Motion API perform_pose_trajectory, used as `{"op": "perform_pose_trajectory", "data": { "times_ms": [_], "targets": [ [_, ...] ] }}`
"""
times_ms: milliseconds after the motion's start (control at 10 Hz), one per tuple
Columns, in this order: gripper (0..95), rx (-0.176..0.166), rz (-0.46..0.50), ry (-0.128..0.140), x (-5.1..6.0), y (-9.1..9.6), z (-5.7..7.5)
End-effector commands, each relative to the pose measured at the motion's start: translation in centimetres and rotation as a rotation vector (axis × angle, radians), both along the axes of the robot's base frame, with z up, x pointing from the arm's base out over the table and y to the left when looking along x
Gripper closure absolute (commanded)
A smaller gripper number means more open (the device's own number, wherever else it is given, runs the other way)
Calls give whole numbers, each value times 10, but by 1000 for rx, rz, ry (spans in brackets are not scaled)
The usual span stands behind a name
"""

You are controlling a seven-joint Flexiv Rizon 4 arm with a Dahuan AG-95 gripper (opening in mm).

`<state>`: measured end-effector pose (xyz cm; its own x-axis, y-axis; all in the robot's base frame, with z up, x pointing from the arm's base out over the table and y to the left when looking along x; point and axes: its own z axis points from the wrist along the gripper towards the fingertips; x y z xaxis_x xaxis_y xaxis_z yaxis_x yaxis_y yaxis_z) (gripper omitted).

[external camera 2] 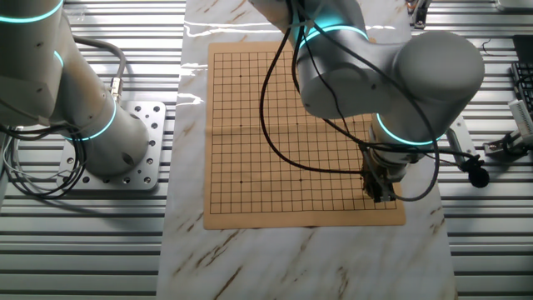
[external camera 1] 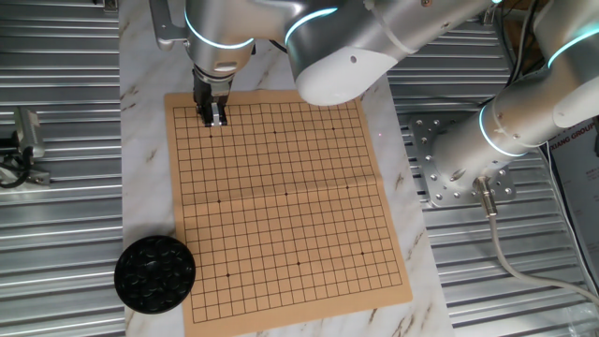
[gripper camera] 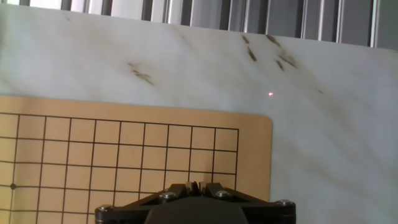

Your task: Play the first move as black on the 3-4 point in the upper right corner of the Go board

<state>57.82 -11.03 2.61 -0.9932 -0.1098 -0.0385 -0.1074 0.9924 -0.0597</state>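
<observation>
One fixed view shows the pincer (external camera 1: 214, 116) hanging over a corner region of the Go board (external camera 1: 290, 206), a few grid lines in from two edges, with its tips a little above the surface. Only this view takes in the round black bowl (external camera 1: 154, 272), which sits on the marble desk (external camera 1: 140, 140) well away from the pincer, just off the board's corner at the far end of the same long edge; the black stones (external camera 1: 157, 270) fill it in a glossy heap. No stone can be made out on the grid. The other fixed view looks from the opposite side: the pincer (external camera 2: 381, 188) stands near the board's (external camera 2: 291, 125) lower right corner there, half hidden by the arm's bulky wrist (external camera 2: 391, 79) and a looping black cable (external camera 2: 275, 133), and the bowl is hidden behind the arm. The hand view alone shows the ground close in: the fingertips (gripper camera: 193, 186) sit pressed together at the bottom of the picture, so the pincer looks clenched, though whether a stone is nipped between them cannot be told. Ahead of the pincer a few rows of squares run to the board's (gripper camera: 124, 143) rounded corner, then bare marble (gripper camera: 323, 155) reaches on to a ribbed metal surface (gripper camera: 249, 15).
</observation>
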Motion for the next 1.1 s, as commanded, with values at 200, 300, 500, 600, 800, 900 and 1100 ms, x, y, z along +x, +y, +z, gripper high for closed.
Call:
{"op": "perform_pose_trajectory", "data": {
  "times_ms": [200, 300, 500, 600, 800, 900, 1100],
  "targets": [
    [950, -10, -3, -4, -1, -1, -1],
    [950, -12, -3, -9, -1, -1, -1],
    [950, -15, -2, -11, -2, -2, -3],
    [950, -16, -4, -13, -2, -2, -3],
    [950, -16, -4, -16, -3, -3, -4],
    [950, -16, -3, -16, -2, -3, -4],
    [950, -16, -4, -16, -2, -2, -4]
  ]
}}
